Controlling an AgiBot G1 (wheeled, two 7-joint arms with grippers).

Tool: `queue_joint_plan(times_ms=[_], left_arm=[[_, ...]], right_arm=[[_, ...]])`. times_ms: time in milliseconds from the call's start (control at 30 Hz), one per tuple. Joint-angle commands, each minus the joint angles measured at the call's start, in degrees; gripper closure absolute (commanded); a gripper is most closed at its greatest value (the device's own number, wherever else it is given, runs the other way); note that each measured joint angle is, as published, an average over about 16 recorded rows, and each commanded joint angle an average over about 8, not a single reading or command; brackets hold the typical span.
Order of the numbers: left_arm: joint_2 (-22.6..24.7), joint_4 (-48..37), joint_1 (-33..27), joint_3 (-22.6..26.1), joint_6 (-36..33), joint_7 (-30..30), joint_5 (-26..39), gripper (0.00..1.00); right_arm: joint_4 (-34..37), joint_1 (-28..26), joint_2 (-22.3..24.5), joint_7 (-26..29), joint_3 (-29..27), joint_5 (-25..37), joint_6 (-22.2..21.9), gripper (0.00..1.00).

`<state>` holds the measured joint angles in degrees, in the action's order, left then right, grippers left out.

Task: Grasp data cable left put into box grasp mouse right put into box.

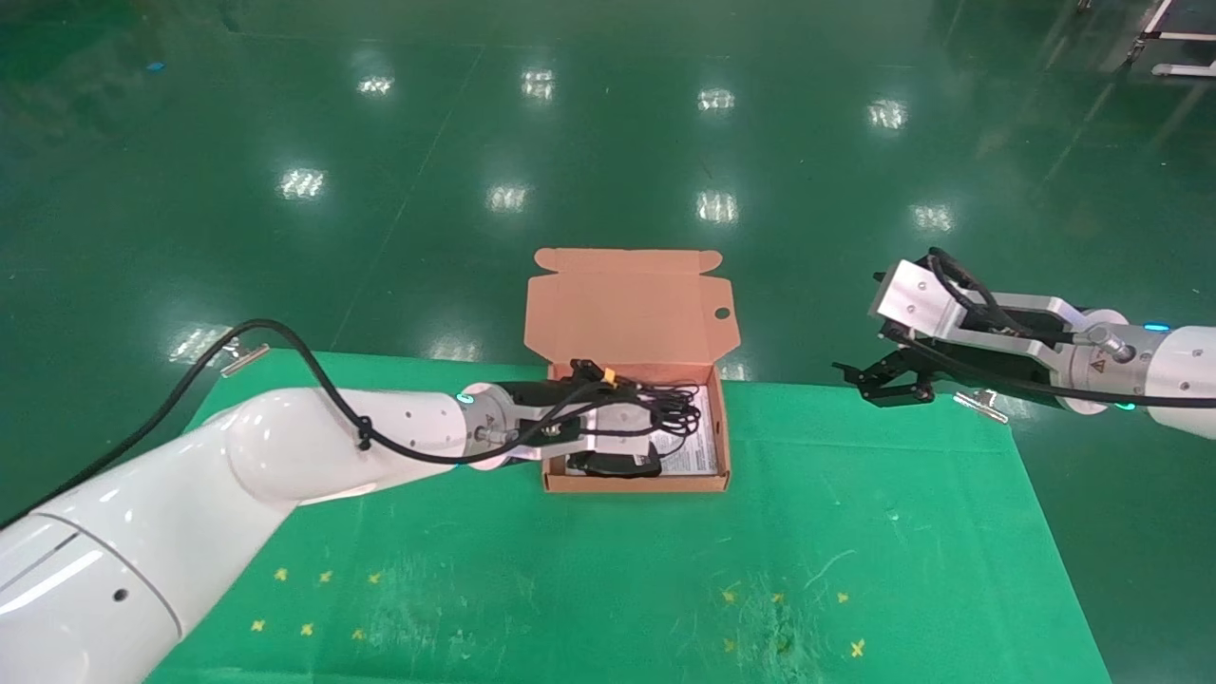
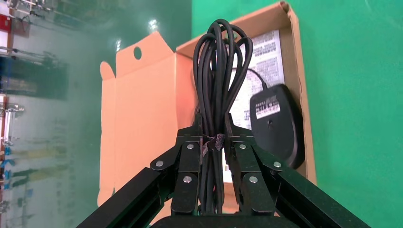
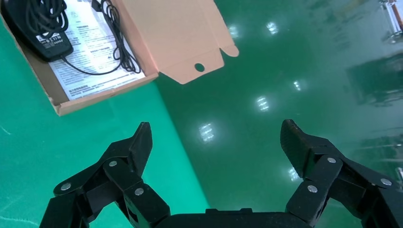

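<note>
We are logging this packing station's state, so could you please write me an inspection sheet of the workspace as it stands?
Surface: green table with small yellow marks.
Job's things: data cable gripped at its tie, over the open box; mouse already lies inside on the printed sheet.
Clutter: nothing seen.
Grippers: left gripper shut on the data cable; right gripper open, empty, hanging past the table's far right corner.
Cables: the mouse's cord loose inside the box.
Surroundings: glossy green floor reflecting ceiling lights.
</note>
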<state>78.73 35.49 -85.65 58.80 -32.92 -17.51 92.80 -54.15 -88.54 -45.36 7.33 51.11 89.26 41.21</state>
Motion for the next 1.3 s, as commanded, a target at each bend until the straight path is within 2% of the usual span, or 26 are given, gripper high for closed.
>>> queue_joint_plan(times_ms=[33, 67, 100, 567, 833, 1067, 1300], left_arm=[[0.04, -0.06, -0.18, 1.29, 0.40, -0.21, -1.98, 0.20], [0.05, -0.10, -0.19, 1.43, 0.44, -0.19, -2.26, 0.07], [0.06, -0.13, -0.21, 1.58, 0.47, -0.17, -2.55, 0.00], [-1.07, 1.16, -0.33, 1.00, 0.39, -0.08, -1.81, 0.00], [-3.20, 1.21, -4.19, 0.25, 2.32, 2.88, -1.78, 0.00], [-4.28, 0.86, -5.81, -0.78, 1.84, 5.19, -2.77, 0.00], [-8.72, 4.99, -2.57, -5.52, -4.28, 7.88, -8.26, 0.00]], right_arm=[[-1.34, 0.17, 0.67, 1.04, 0.16, 0.54, -0.21, 0.00], [-1.50, 0.20, 0.75, 1.11, 0.18, 0.61, -0.24, 0.00], [-1.66, 0.23, 0.83, 1.20, 0.21, 0.69, -0.28, 0.00], [-1.03, 0.07, 0.52, 0.83, 0.05, 0.49, -0.44, 0.00], [-3.09, -1.78, 2.40, -0.88, -0.42, 1.79, -0.73, 0.00], [-4.94, -2.59, 3.68, -2.13, -0.48, 3.23, 1.35, 0.00], [-6.64, 0.62, 4.47, -1.57, -4.31, -2.26, 6.20, 0.00]])
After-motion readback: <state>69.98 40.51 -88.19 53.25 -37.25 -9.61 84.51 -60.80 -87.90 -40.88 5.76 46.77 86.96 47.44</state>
